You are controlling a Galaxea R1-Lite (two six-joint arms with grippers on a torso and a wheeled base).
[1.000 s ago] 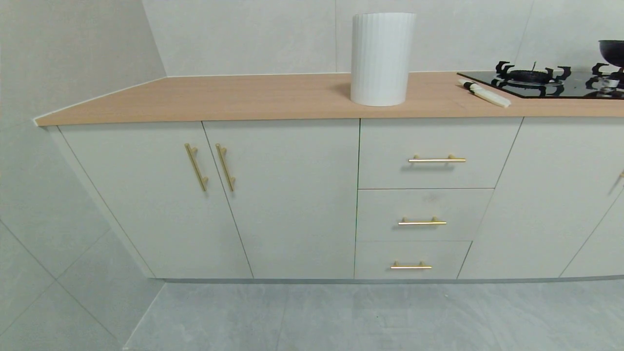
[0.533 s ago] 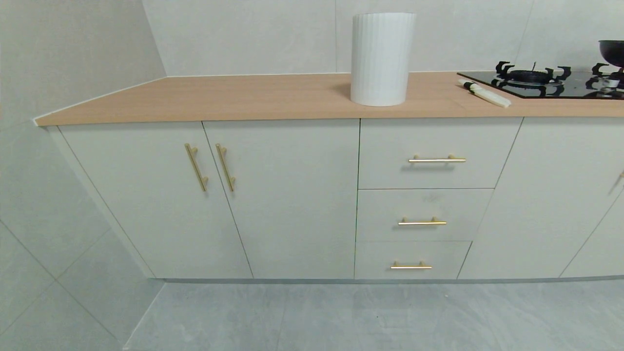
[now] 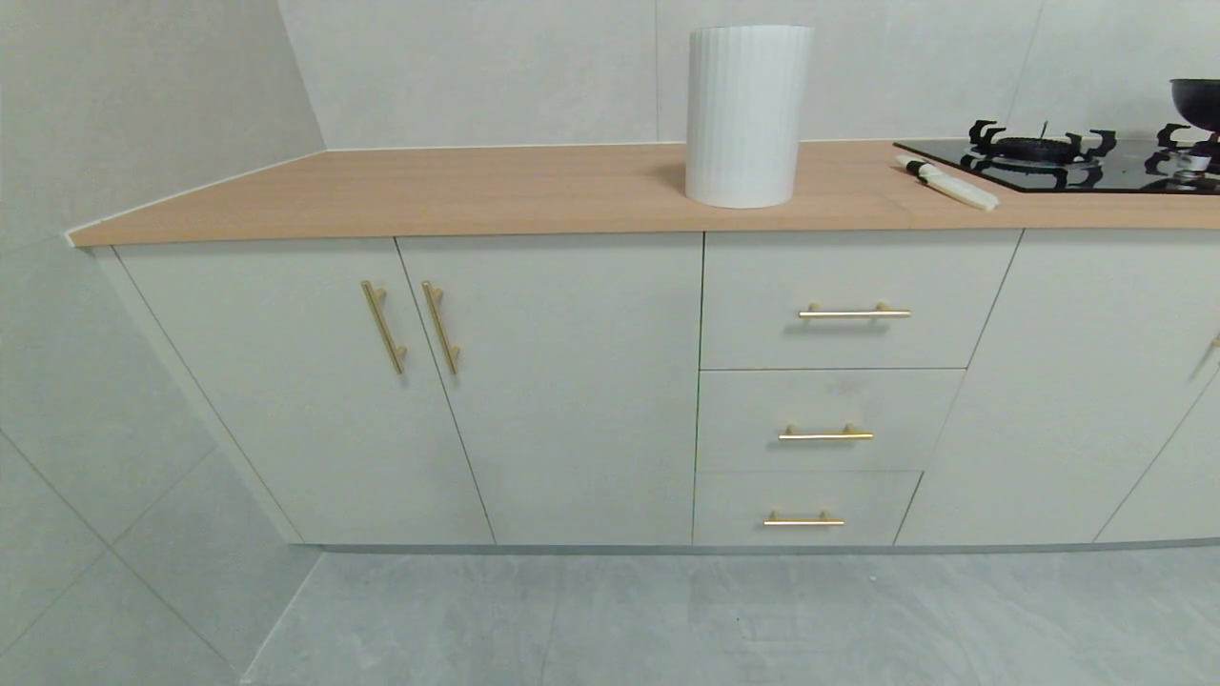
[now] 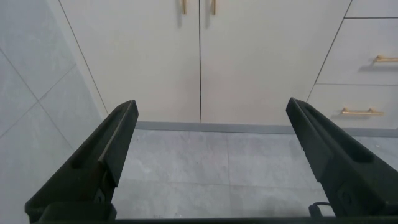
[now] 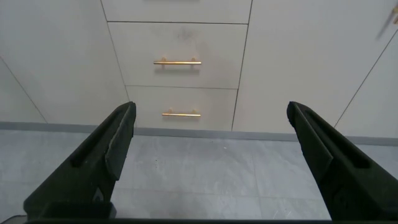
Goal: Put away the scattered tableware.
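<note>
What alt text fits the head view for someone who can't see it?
A pale utensil lies on a wooden countertop beside a black gas hob, with a tall white ribbed container standing to its left. Below are closed pale cabinet doors and three closed drawers with gold handles.

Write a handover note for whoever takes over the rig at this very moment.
Left end effector: open, empty, low before the double cabinet doors.
Right end effector: open, empty, facing the drawers.
One pale utensil lies on the counter beside the hob; a white ribbed container stands near it.
Done: nothing visibly.
To do: pick up the utensil and stow it; all drawers and doors are shut.
</note>
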